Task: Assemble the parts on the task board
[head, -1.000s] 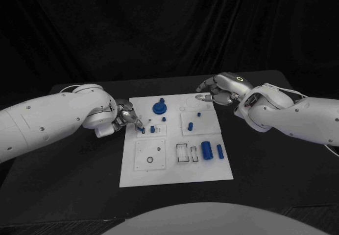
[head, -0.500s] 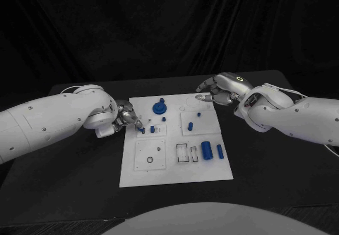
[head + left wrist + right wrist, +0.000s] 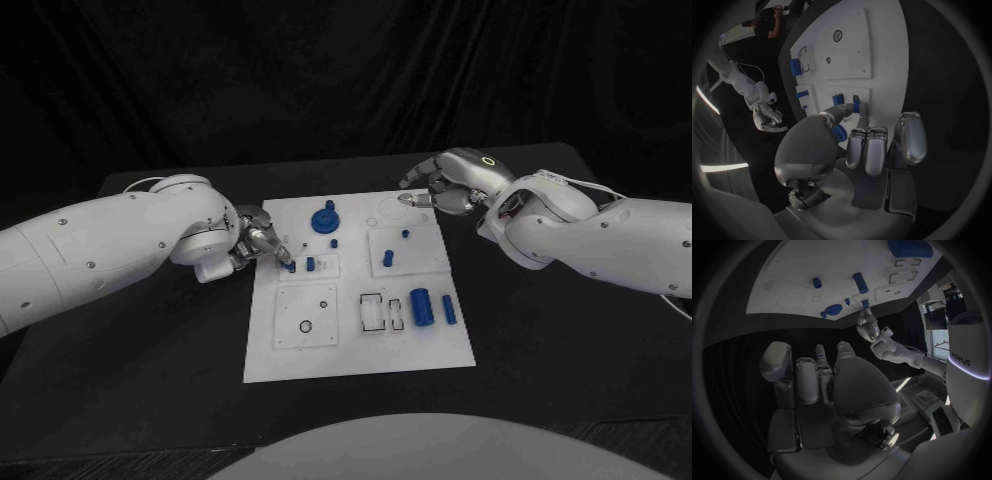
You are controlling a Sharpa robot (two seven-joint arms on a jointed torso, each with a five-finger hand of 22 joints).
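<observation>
Left hand (image 3: 257, 243) at the left edge of the task board (image 3: 361, 355), fingertips closed round a small blue peg (image 3: 293, 266) standing in the board. Further blue parts across the white plate: round knob (image 3: 327, 220) at the far end, large cylinder (image 3: 423, 307) and slim one (image 3: 449, 310) toward the right. Black worktop (image 3: 144, 350) underneath. Right hand (image 3: 444, 187) over the board's far right corner, fingers curled, holding nothing visible. No legible writing on the board.

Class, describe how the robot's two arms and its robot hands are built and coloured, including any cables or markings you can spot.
Both arms are bulky, rounded white shells dotted with small dark screws. Each ends in a silver metallic robot hand: left, right. The right wrist carries a small glowing ring mark, and a thin white cable loops along that arm's shell. The finger segments are smooth and grey.
</observation>
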